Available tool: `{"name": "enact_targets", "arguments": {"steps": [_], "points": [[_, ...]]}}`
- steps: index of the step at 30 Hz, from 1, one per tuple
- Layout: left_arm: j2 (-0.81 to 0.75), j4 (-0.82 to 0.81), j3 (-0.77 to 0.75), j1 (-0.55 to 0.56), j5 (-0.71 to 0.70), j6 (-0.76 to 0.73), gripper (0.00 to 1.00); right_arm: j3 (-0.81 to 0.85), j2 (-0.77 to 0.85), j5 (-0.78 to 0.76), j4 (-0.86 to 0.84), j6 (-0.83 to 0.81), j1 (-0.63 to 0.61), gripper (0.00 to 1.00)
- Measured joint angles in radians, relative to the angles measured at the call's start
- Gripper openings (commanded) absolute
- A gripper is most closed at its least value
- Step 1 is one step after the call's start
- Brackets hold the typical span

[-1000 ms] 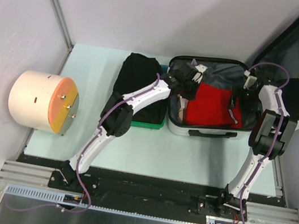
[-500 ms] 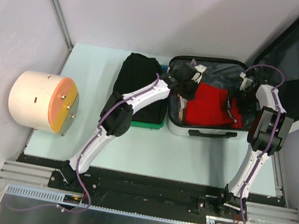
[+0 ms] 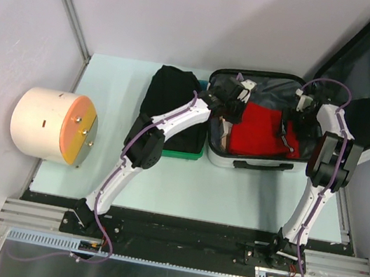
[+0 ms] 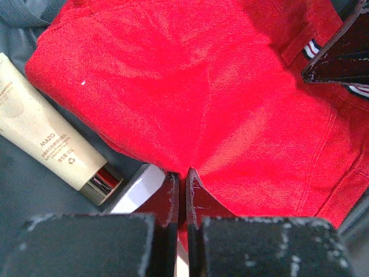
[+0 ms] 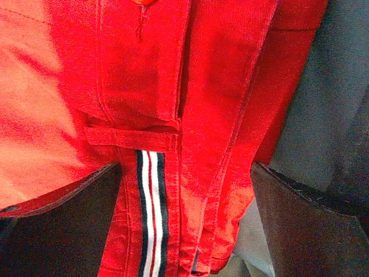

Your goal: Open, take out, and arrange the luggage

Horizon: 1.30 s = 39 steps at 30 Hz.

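Between both grippers, inside the opened luggage, the red garment is not yet out. The left gripper clamps its edge; the right gripper stands apart astride it.

Two slim white-shelled arms, left arm and right arm. Each has a bulky black elbow housing and a thin purple cable looping alongside. Left gripper: glossy black fingers, mount scuffed whitish. Right gripper: dull dark fingers, pale specks along edges.
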State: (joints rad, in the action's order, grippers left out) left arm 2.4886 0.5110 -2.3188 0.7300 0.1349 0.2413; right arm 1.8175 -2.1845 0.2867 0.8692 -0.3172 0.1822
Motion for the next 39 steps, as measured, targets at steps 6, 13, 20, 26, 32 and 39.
{"name": "enact_targets", "arguments": {"steps": [6, 13, 20, 26, 32, 39], "points": [[0.0, -0.001, 0.002, 0.0, 0.0, -0.007, 0.0, 0.022, -0.017, 0.049, 0.021, -0.026, 0.012, 1.0], [0.0, -0.009, 0.011, 0.0, 0.0, -0.006, 0.0, 0.066, -0.016, 0.151, 0.091, -0.052, 0.032, 1.0], [0.0, -0.011, 0.012, 0.0, 0.0, -0.006, 0.0, 0.09, -0.013, 0.226, 0.12, -0.056, 0.061, 1.0], [0.0, -0.016, 0.015, 0.0, 0.0, -0.006, 0.0, 0.085, -0.019, 0.179, 0.108, -0.053, 0.059, 1.0], [0.0, -0.017, 0.016, 0.0, 0.0, -0.006, 0.0, 0.005, -0.012, 0.067, 0.004, -0.042, 0.027, 0.99], [0.0, -0.023, 0.021, 0.0, 0.0, -0.006, 0.0, 0.013, -0.018, 0.064, 0.005, -0.039, 0.022, 0.98]]}}
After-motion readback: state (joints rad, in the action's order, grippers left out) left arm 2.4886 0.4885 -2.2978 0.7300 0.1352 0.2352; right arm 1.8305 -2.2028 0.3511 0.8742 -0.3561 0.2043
